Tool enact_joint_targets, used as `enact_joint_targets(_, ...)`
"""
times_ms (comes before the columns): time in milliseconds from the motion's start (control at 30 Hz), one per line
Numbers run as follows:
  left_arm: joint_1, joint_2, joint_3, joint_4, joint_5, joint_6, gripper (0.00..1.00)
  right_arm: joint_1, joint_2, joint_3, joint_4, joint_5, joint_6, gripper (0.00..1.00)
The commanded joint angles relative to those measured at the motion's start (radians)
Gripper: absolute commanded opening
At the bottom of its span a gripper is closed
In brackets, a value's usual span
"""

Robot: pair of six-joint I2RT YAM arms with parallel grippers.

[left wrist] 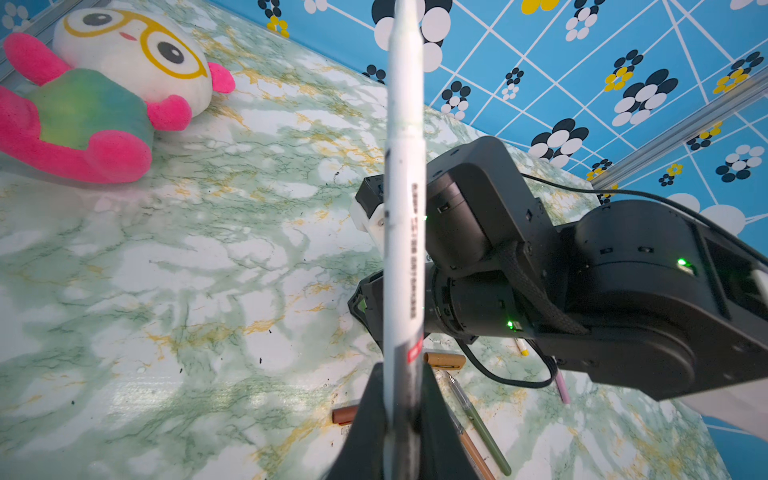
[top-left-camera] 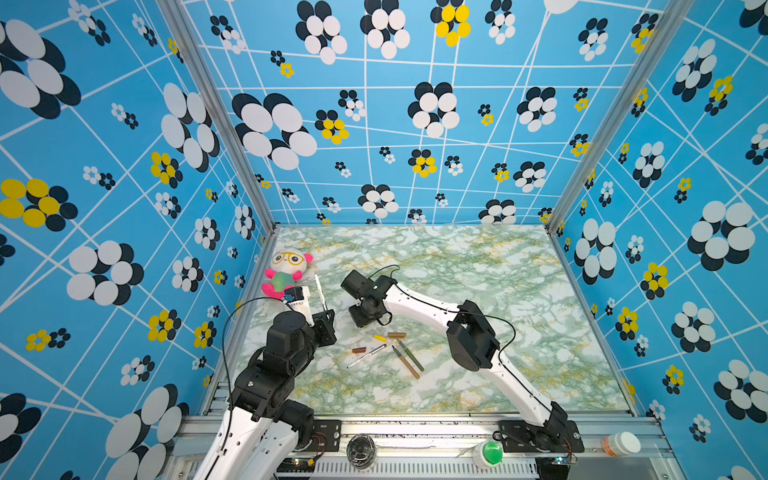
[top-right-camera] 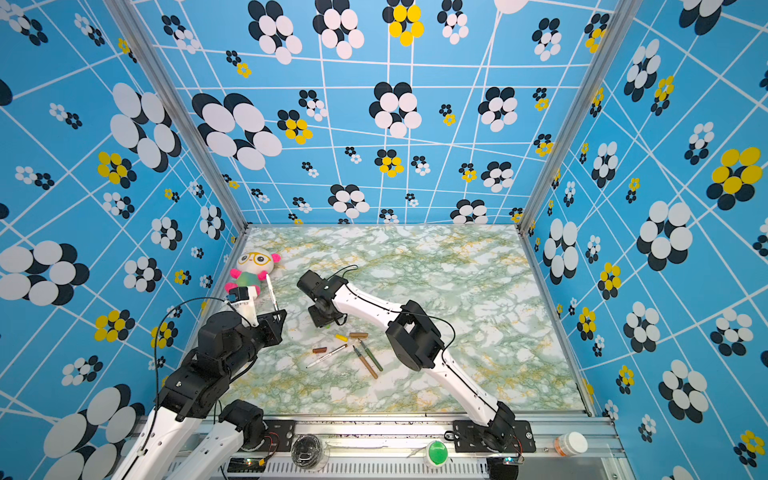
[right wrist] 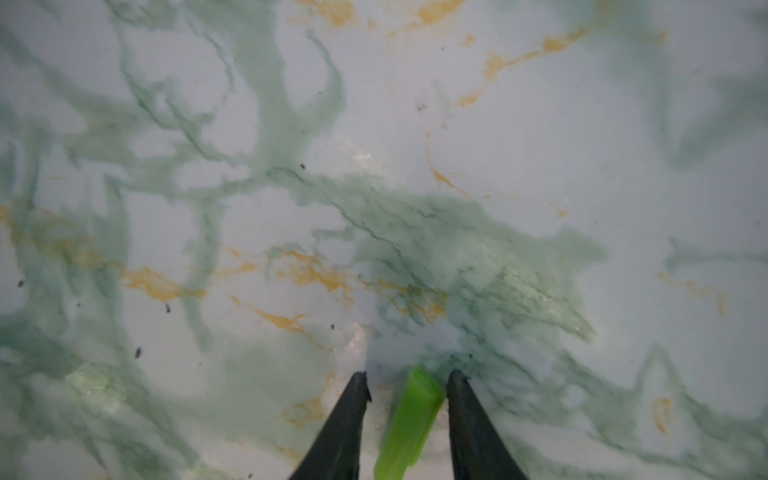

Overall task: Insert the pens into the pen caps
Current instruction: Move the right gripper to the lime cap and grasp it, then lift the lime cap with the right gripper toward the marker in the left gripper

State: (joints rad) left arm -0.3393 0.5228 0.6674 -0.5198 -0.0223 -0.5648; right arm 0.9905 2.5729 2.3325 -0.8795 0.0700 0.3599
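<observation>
My left gripper (left wrist: pixel 405 374) is shut on a white pen (left wrist: pixel 405 208), which it holds upright above the table's left side (top-left-camera: pixel 320 291). My right gripper (right wrist: pixel 407 376) points down at the table in the middle (top-left-camera: pixel 360 321). Its jaws stand on either side of a light green pen cap (right wrist: pixel 409 419). The cap touches one finger and a gap shows at the other. On the table in front lie a yellow cap (top-left-camera: pixel 379 338), a tan cap (top-left-camera: pixel 397 334), a brown cap (top-left-camera: pixel 358 350), a white pen (top-left-camera: pixel 366 355), a tan pen (top-left-camera: pixel 406 362) and a dark green pen (top-left-camera: pixel 411 355). A pink pen (left wrist: pixel 563 388) lies partly hidden under the right arm.
A plush toy (top-left-camera: pixel 286 272) lies at the table's back left, close behind the left gripper. Patterned blue walls close in the table on three sides. On the front rail sit a green button (top-left-camera: pixel 490 453) and a small bottle (top-left-camera: pixel 621 444).
</observation>
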Motion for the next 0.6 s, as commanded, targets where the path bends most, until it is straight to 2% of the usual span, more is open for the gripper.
enact_joint_targets(0, 0.006, 0.002, -0.003, 0.020, 0.012, -0.003, 0.00, 0.029, 0.069, 0.051, -0.147, 0.130, -0.049, 0.33)
enact_joint_targets(200, 0.006, -0.003, -0.006, 0.018, 0.004, -0.004, 0.00, 0.045, 0.074, 0.016, -0.187, 0.220, -0.034, 0.29)
enact_joint_targets(433, 0.006, 0.000, -0.004, 0.020, 0.011, -0.003, 0.00, 0.038, 0.039, -0.064, -0.127, 0.171, 0.000, 0.18)
enact_joint_targets(567, 0.007, -0.004, -0.005, 0.013, 0.008, -0.007, 0.00, 0.026, 0.018, -0.083, -0.099, 0.123, 0.026, 0.16)
